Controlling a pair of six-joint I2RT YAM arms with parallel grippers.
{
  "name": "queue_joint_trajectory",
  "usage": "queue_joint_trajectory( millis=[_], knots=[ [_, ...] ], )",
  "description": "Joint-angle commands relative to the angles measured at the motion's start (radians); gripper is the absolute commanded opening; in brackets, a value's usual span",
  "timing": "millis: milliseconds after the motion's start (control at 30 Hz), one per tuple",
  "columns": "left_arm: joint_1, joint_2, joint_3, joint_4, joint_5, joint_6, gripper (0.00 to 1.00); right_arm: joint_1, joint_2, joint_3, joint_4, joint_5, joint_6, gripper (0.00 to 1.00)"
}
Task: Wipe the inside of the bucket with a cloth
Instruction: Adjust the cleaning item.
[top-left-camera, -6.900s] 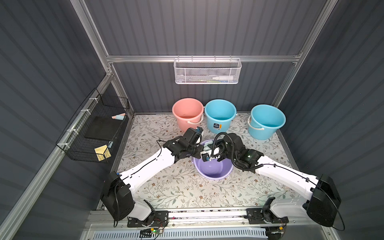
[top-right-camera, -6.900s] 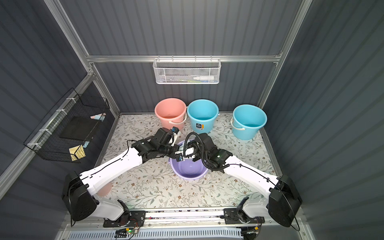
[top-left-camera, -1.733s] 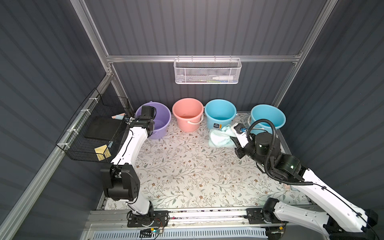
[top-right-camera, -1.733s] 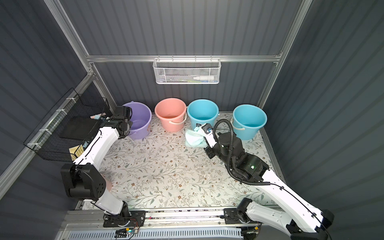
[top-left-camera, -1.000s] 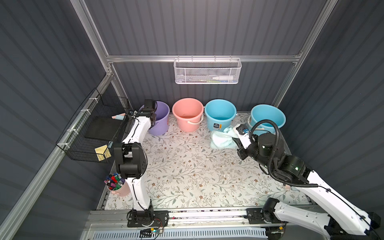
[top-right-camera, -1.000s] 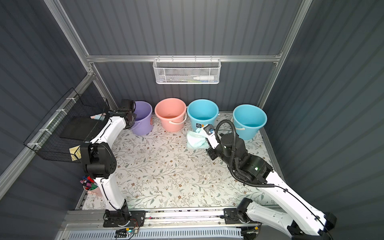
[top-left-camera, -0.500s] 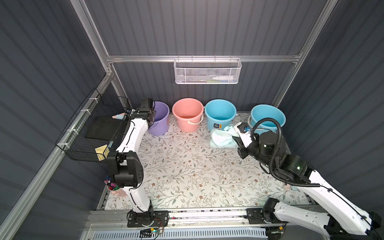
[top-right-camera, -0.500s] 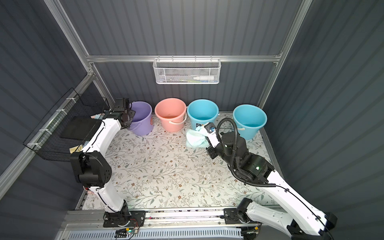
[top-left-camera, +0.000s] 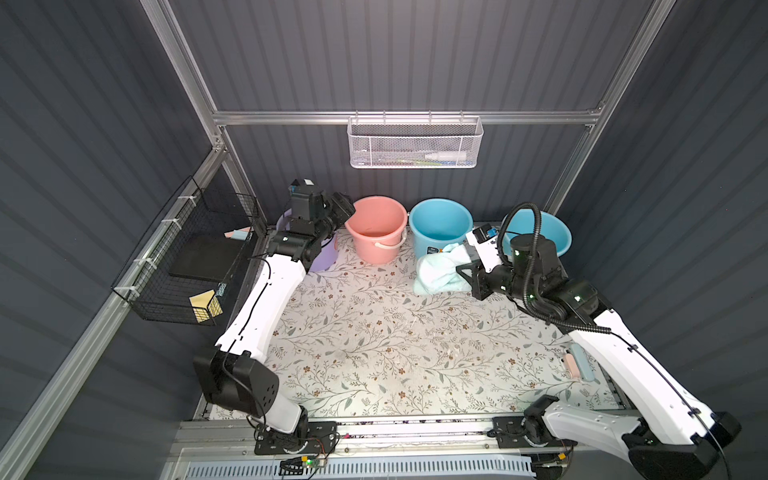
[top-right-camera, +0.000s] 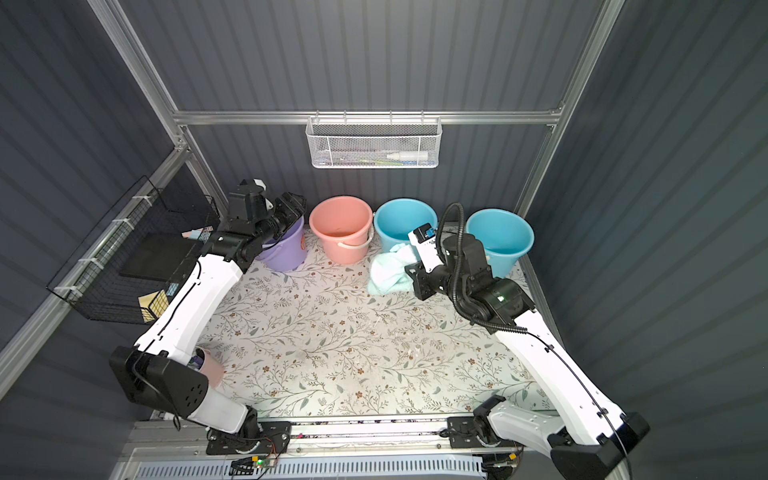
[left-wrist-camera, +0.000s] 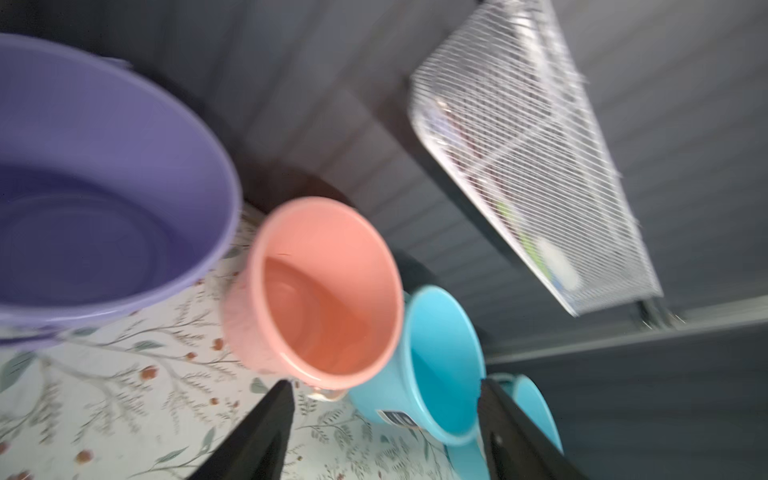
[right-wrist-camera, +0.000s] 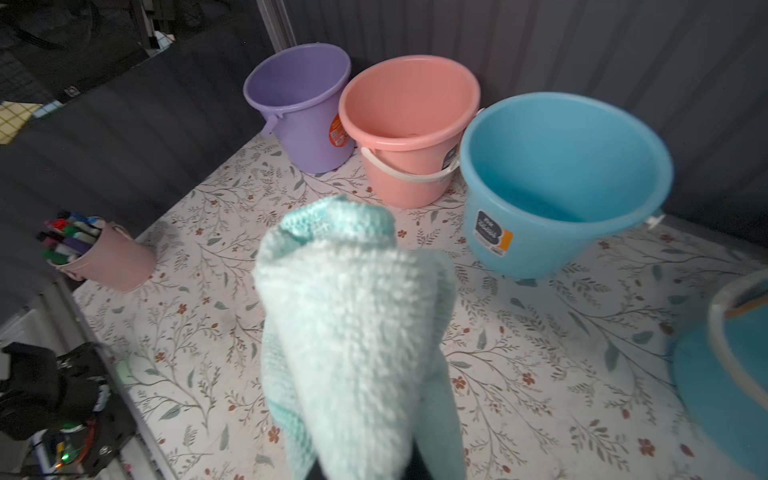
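Observation:
The purple bucket (top-left-camera: 323, 259) (top-right-camera: 286, 249) (right-wrist-camera: 303, 99) stands upright in the back left corner, empty inside in the left wrist view (left-wrist-camera: 104, 208). My left gripper (top-left-camera: 343, 210) (top-right-camera: 293, 208) (left-wrist-camera: 384, 384) hovers just above its rim, open and empty, pointing toward the pink bucket. The pale mint cloth (top-left-camera: 438, 274) (top-right-camera: 388, 272) (right-wrist-camera: 353, 332) hangs bunched above the mat, in front of the blue bucket. My right gripper (top-left-camera: 465, 272) (top-right-camera: 411, 272) is shut on it, and the cloth hides most of its fingers in the right wrist view.
A pink bucket (top-left-camera: 376, 228) and a blue bucket (top-left-camera: 440, 224) line the back wall, with a second blue bucket (top-left-camera: 555, 239) behind my right arm. A white wire basket (top-left-camera: 415, 143) hangs above them. A black wire basket (top-left-camera: 187, 266) is on the left wall. A pink marker cup (right-wrist-camera: 104, 257) stands front left.
My left gripper has opened, let go of the purple bucket's rim and risen, turning toward the pink bucket. The right arm with the cloth has risen and shifted.

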Motion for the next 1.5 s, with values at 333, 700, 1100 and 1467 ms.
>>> queue_joint_trajectory(
  millis=[333,700,1100,1467],
  knots=[
    [-0.197,-0.061,-0.012,0.213,0.671,0.420,0.87,-0.033,0.019,0.076,0.030,-0.407,0.031,0.00],
    [-0.339,-0.069,-0.035,0.057,0.801,0.608,0.91,-0.032,0.028,0.151,-0.020,-0.436,0.021,0.00],
    [-0.417,-0.074,-0.052,0.000,0.876,0.686,0.83,-0.032,0.033,0.175,-0.052,-0.363,0.008,0.00],
    [-0.423,-0.106,-0.085,0.055,0.946,0.685,0.85,-0.035,0.028,0.183,-0.045,-0.358,0.017,0.00]
  ],
)
